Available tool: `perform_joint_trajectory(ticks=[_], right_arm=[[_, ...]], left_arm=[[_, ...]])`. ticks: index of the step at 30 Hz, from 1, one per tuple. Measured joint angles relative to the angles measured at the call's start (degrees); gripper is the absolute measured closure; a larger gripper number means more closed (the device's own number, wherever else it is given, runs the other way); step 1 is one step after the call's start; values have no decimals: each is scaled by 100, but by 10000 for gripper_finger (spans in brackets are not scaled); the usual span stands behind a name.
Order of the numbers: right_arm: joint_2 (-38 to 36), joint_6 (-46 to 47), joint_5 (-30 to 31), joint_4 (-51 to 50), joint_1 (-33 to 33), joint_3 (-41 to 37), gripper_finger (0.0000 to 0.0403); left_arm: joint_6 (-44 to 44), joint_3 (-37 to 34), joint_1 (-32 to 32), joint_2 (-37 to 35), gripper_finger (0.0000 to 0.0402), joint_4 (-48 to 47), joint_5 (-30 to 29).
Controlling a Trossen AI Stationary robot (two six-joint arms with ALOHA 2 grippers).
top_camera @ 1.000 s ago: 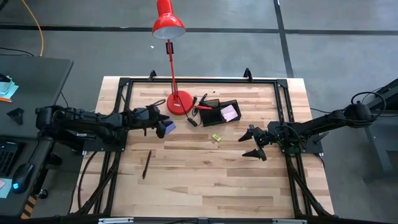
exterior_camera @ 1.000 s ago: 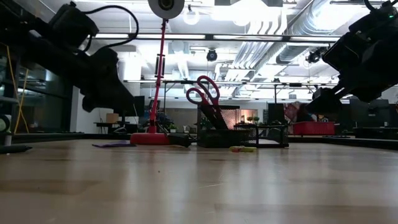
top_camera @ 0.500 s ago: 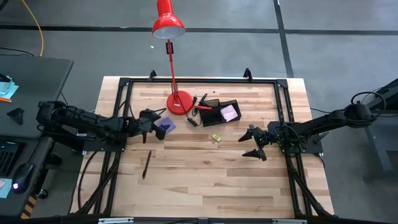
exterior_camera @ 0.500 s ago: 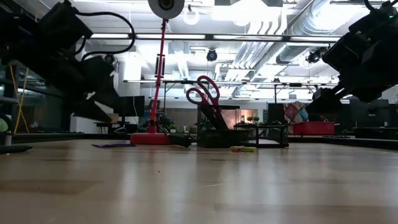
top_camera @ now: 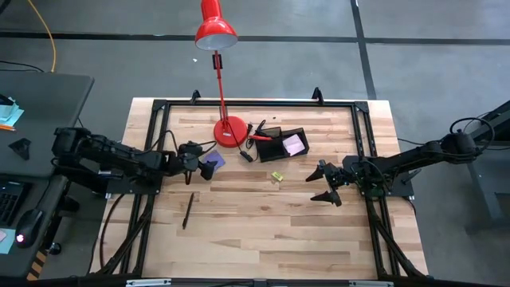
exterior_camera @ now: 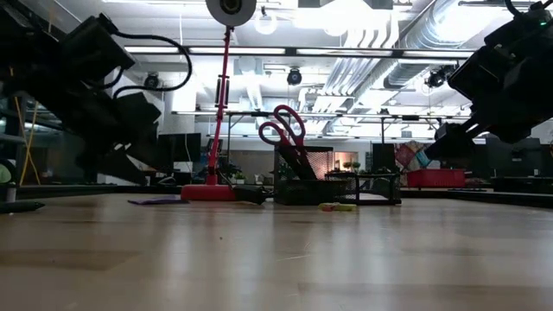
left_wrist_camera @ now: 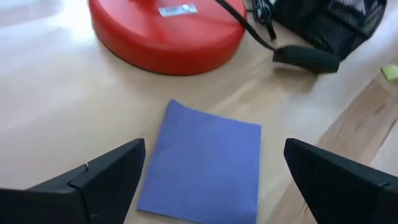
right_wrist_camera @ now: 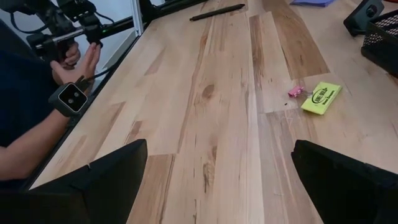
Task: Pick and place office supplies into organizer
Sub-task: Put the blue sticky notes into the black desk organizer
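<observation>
— Purple-blue and square, the flat paper pad (left_wrist_camera: 205,162) lies on the pale wooden table (top_camera: 263,231), free of any grip. Where does it sit from the left gripper (top_camera: 197,162)?

— Just ahead of it, toward three o'clock in the overhead view. The two dark fingers (left_wrist_camera: 99,180) stand spread wide to either side of the pad and do not touch it. The round red lamp base (top_camera: 229,131) is beyond the pad, near one o'clock from the gripper.

— And the black mesh organizer tray (top_camera: 280,143)?

— Farther along, at about two o'clock from the left gripper, just right of the lamp base. The red-handled scissors (exterior_camera: 281,130) stand upright in it, and a pink square note pad (top_camera: 295,144) rests in its right compartment.

— What else is loose?

— One thin dark pen (top_camera: 188,210) lies at six o'clock from the left gripper, well apart. A small yellow piece (right_wrist_camera: 321,98) with a tiny pink bit (right_wrist_camera: 295,91) beside it lies between the tray and the right gripper (top_camera: 325,182).

— How does that one stand?

— Its jaws are parted too, empty, with the yellow piece at about nine o'clock from it, near but untouched.
</observation>
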Motion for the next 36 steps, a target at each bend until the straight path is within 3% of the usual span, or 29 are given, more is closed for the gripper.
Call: perform_joint_trajectory(ticks=[13,20,29,36], right_arm=[[0,0,-1,-78,2,0,13],[0,0,0,-83,1,0,13],[0,0,-1,-84,0,0,13],[0,0,-1,-86,2,0,13]], left_arm=[[43,4,0,1125,11,936,125],[275,15,0,1377,11,1224,209],[1462,15,0,1525,12,1402,509],[1574,13,0,1526,12,1396,539]])
